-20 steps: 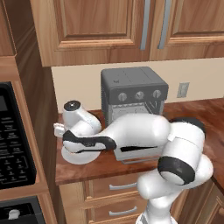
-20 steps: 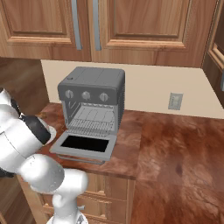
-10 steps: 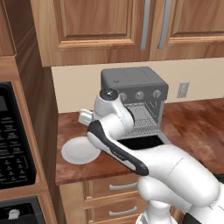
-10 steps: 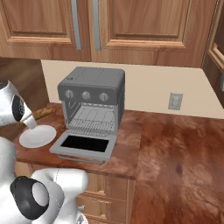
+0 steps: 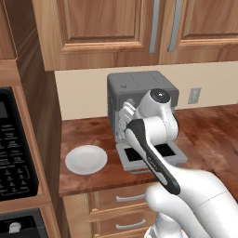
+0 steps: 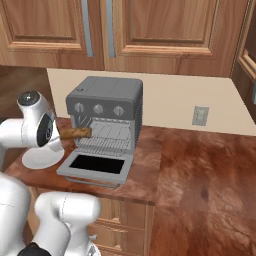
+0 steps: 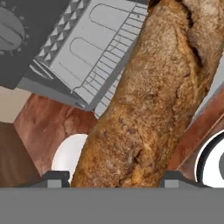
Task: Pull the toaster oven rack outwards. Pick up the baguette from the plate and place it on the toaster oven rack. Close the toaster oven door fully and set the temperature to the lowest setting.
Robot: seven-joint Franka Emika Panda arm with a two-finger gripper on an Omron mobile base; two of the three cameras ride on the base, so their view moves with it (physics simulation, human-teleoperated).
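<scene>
Plate (image 5: 86, 159) sits bare on the wooden counter (image 5: 93, 135), left of the toaster oven (image 5: 139, 93) in the left base view, its load lifted off. Next along, the baguette (image 6: 76, 132) hangs in the air in front of the oven's mouth, roughly level, one end pointing toward the cavity; it looks carried this way so it can slide lengthwise onto the toaster oven rack (image 6: 107, 140). The hand view shows the gripper (image 7: 109, 177) with its two dark fingertips (image 7: 54, 177) standing wide either side of the loaf's near end, the bread filling the space between them, so the fingers appear clamped around the baguette across its width. Beyond the crust, that view takes in the wire rack and, to the upper left, one oven knob (image 7: 11, 30).

Further right, the toaster oven door (image 6: 97, 167) lies folded down flat on the counter, dark glass upward, leaving the opening free; the rack appears drawn forward toward the front of the opening, over the hinge end of the door. The arm (image 5: 148, 135) rises from the base, bends sharply at its elbow in front of the oven and reaches sideways, wrist turned so the hand faces the cavity. My judgement: the carry is nearly finished, and lowering onto the rack comes next.
</scene>
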